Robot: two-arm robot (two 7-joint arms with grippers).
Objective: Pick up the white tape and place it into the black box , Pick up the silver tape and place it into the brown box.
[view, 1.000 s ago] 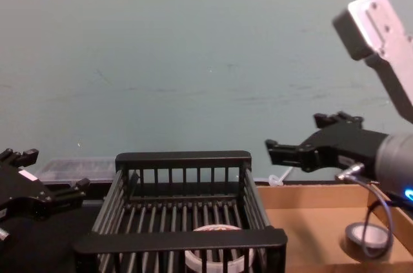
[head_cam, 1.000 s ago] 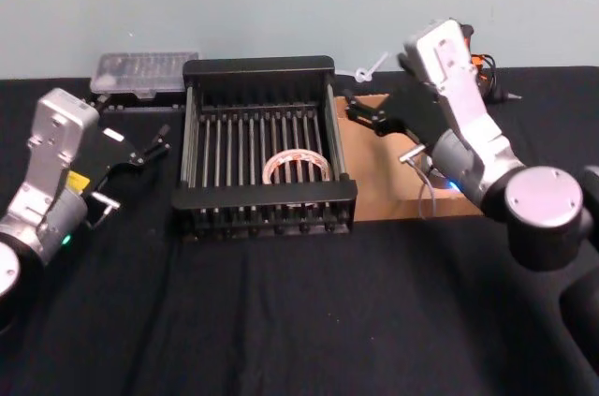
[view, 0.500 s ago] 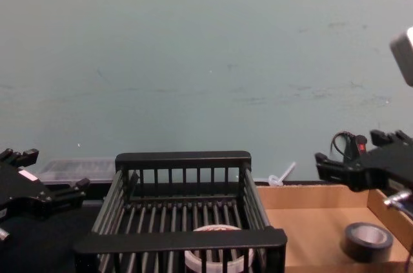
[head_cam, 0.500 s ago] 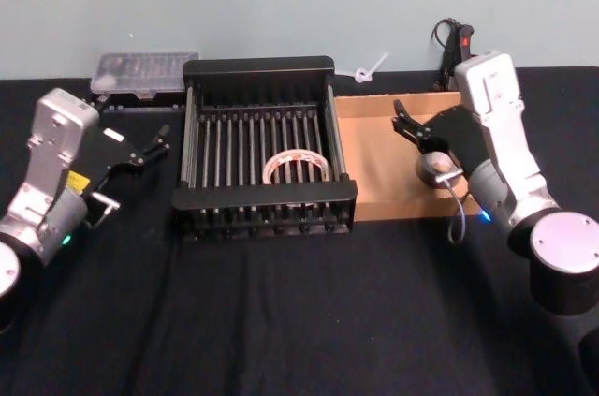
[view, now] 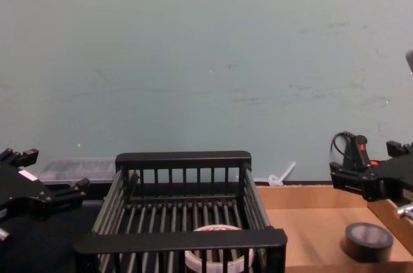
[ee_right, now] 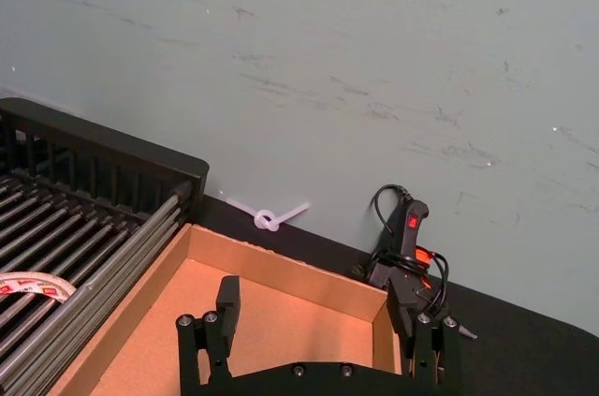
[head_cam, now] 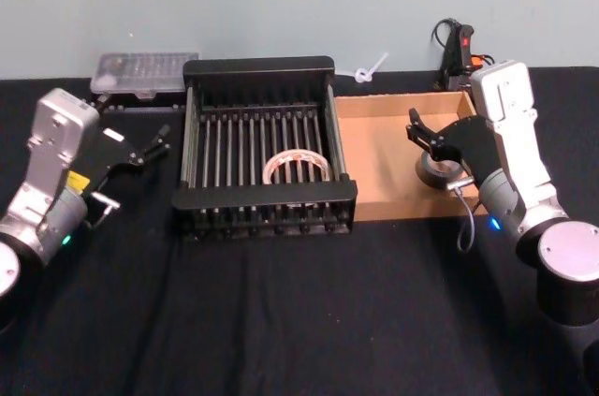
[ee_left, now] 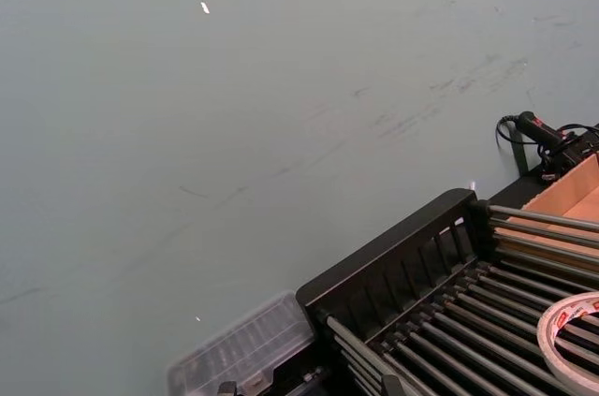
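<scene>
The white tape [head_cam: 297, 167] lies flat on the slatted floor of the black box [head_cam: 258, 67], toward its front; the chest view shows the white tape [view: 219, 257] behind the front rim. The silver tape [head_cam: 437, 169] rests in the brown box [head_cam: 374, 157] near its right wall, and the chest view has the silver tape [view: 368, 241] on the cardboard floor. My right gripper [head_cam: 417, 128] hovers open just above and beside the silver roll, holding nothing. In the right wrist view its fingers [ee_right: 221, 319] stand wide apart over the tray. My left gripper [head_cam: 157, 141] is open, left of the crate.
A clear plastic case [head_cam: 145, 73] sits behind the crate's left corner. A white zip tie [head_cam: 368, 69] and a black tool with a red switch [head_cam: 459, 45] lie by the back wall. Black cloth [head_cam: 299, 302] covers the table in front.
My right arm has swung rightward from the tray's left end to its right end, uncovering the silver tape lying in the brown box. The left arm and white tape have not moved.
</scene>
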